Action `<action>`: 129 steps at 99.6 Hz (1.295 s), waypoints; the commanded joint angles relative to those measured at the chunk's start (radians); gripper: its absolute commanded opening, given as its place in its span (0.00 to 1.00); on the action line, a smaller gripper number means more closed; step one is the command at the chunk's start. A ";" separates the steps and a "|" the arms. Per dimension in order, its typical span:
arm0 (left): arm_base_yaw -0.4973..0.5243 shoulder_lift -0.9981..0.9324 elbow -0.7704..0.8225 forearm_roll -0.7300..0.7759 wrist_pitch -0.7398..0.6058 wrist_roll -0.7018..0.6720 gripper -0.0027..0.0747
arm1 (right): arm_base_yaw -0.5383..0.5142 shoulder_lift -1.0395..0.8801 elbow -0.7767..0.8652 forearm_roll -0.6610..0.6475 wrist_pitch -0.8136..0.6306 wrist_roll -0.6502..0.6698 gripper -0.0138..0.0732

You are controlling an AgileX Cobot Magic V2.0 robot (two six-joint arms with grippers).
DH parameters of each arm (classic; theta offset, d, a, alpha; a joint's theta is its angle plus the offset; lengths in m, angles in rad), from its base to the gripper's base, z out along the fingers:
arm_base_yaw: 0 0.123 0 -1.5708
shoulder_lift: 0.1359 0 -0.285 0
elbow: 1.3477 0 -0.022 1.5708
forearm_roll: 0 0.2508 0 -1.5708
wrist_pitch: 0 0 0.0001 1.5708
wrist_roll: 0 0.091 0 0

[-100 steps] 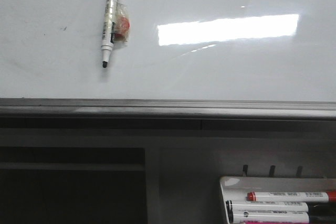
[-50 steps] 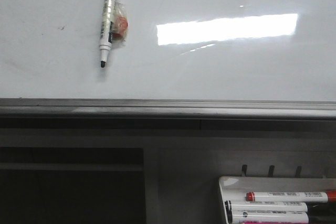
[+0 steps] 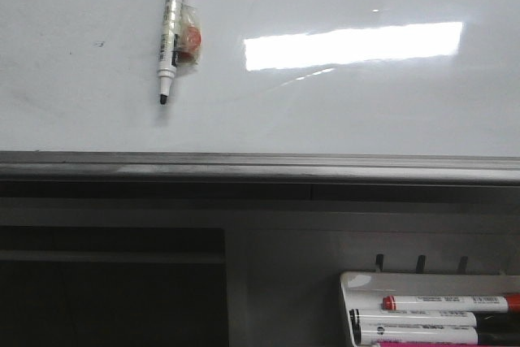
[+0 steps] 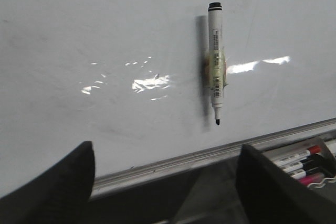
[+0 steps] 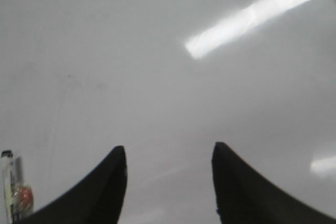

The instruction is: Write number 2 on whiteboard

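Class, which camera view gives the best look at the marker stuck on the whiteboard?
The left wrist view: the marker appears whole, cap to tip, against the whiteboard, between the open left gripper fingers. The front view crops its top end. The right wrist view catches only a blurred piece at the frame's edge.

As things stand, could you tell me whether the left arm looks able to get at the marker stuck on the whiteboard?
Probably yes. In the left wrist view the marker hangs uncapped on the whiteboard, ahead of the left gripper, whose jaws stand wide apart and empty. Nothing visible lies between them.
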 commanded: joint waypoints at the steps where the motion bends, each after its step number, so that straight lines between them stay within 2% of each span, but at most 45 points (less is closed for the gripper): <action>1: -0.011 0.124 -0.088 -0.157 -0.037 0.103 0.77 | 0.072 0.077 -0.045 -0.019 -0.058 -0.002 0.63; 8: -0.038 0.212 -0.127 -0.263 -0.037 0.208 0.69 | 0.126 0.118 -0.045 -0.021 -0.080 -0.002 0.63; 17: -0.101 0.319 -0.172 -0.335 -0.053 0.263 0.59 | 0.181 0.160 -0.045 -0.029 -0.094 -0.002 0.63; 28: -0.179 0.425 -0.208 -0.327 -0.112 0.263 0.58 | 0.214 0.195 -0.045 -0.054 -0.112 -0.002 0.63; 51: -0.306 0.593 -0.245 -0.286 -0.253 0.263 0.58 | 0.215 0.217 -0.045 -0.062 -0.117 -0.002 0.63; 82: -0.316 0.695 -0.245 -0.293 -0.414 0.260 0.57 | 0.215 0.217 -0.045 -0.062 -0.117 -0.002 0.63; 111: -0.316 0.754 -0.245 -0.293 -0.426 0.260 0.57 | 0.215 0.217 -0.045 -0.064 -0.113 -0.002 0.63; 116: -0.316 0.758 -0.245 -0.293 -0.424 0.260 0.53 | 0.215 0.217 -0.045 -0.064 -0.113 -0.002 0.63; 120: -0.316 0.760 -0.245 -0.293 -0.414 0.260 0.47 | 0.215 0.217 -0.045 -0.064 -0.113 -0.002 0.63; 129: -0.316 0.760 -0.245 -0.293 -0.377 0.260 0.22 | 0.215 0.217 -0.045 -0.064 -0.113 -0.002 0.63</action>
